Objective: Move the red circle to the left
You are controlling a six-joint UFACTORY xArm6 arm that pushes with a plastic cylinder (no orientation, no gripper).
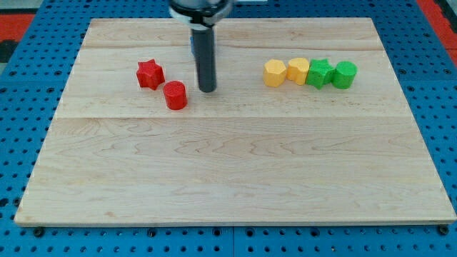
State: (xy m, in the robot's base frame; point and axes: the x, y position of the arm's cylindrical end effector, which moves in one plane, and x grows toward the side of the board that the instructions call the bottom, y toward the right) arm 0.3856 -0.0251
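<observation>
The red circle [175, 95] stands on the wooden board [228, 164] left of the middle, in the upper half. A red star [150, 73] lies just up and left of it, a small gap between them. My tip [207, 89] rests on the board a short way to the right of the red circle and slightly higher in the view, not touching it. The dark rod rises from the tip to the view's top edge.
A row of blocks lies at the upper right: a yellow hexagon [275, 73], a yellow heart, a green star [320, 73] and a green cylinder-like block [345, 74], touching side by side. Blue pegboard [21, 107] surrounds the board.
</observation>
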